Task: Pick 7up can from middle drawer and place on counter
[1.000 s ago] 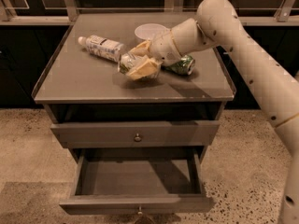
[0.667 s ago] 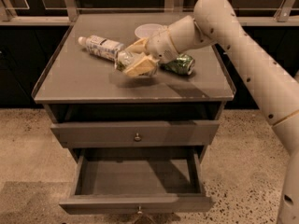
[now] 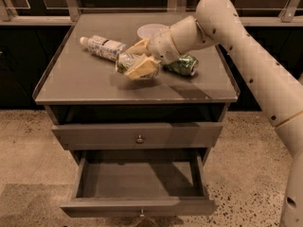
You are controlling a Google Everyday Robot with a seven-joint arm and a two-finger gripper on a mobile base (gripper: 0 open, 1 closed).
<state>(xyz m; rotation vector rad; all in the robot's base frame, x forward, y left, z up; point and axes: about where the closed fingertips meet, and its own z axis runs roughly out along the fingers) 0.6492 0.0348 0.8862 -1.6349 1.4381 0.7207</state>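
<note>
7up can (image 3: 124,61) just over counter (image 3: 85,86).
Gripper (image 3: 134,63) fingers opening around it; releasing from height risks it rolling into the bottle (image 3: 103,46) or dented green can (image 3: 182,65).

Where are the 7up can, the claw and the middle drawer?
7up can (image 3: 122,62): camera view, pale side.
claw (image 3: 136,60): camera view, mid-release, above the counter (image 3: 75,82), opening around the can.
middle drawer (image 3: 137,179): camera view, bare tray floor.

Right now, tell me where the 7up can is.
In the camera view the 7up can is in the gripper, over the counter's middle, between the bottle on the left and the green can on the right.
</note>
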